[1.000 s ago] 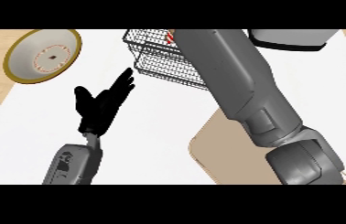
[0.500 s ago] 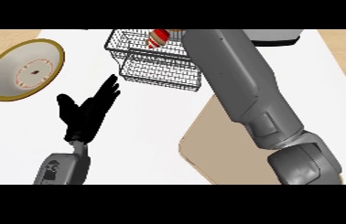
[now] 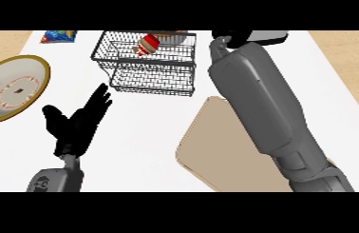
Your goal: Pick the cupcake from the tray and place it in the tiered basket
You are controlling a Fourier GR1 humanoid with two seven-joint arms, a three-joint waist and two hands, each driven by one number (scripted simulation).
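- While the right forearm [image 3: 263, 108] is stretching up the head view, the right hand [image 3: 223, 41] is showing only as a small dark part at the forearm's far end, just beside the tiered basket [image 3: 146, 62] on its right; whether its fingers are spread or curled, I cannot tell.
- Lying tilted in the basket's upper tier, just to the left of the right hand, is the cupcake [image 3: 147, 45], red and white, apparently already out of that hand.
- Judging from this, the step in hand is finishing the placing: the right hand is needing to come away upward and back toward the robot, keeping clear of the wire rim so the basket is not getting nudged.
- Moving slowly is mattering here, since the cupcake is sitting on its side and could be rolling if the wires are knocked.
- Below the right forearm, partly hidden by it, the tan tray [image 3: 210, 151] is lying on the white bench [image 3: 147, 132], and nothing is showing on its visible part.
- Beyond the left hand [image 3: 76, 122], which is resting open with fingers straight, the basket's lower tier is looking bare.
- Left of that hand a yellow-rimmed plate [image 3: 35, 70] is lying, and a blue packet [image 3: 59, 35] is sitting at the far edge.
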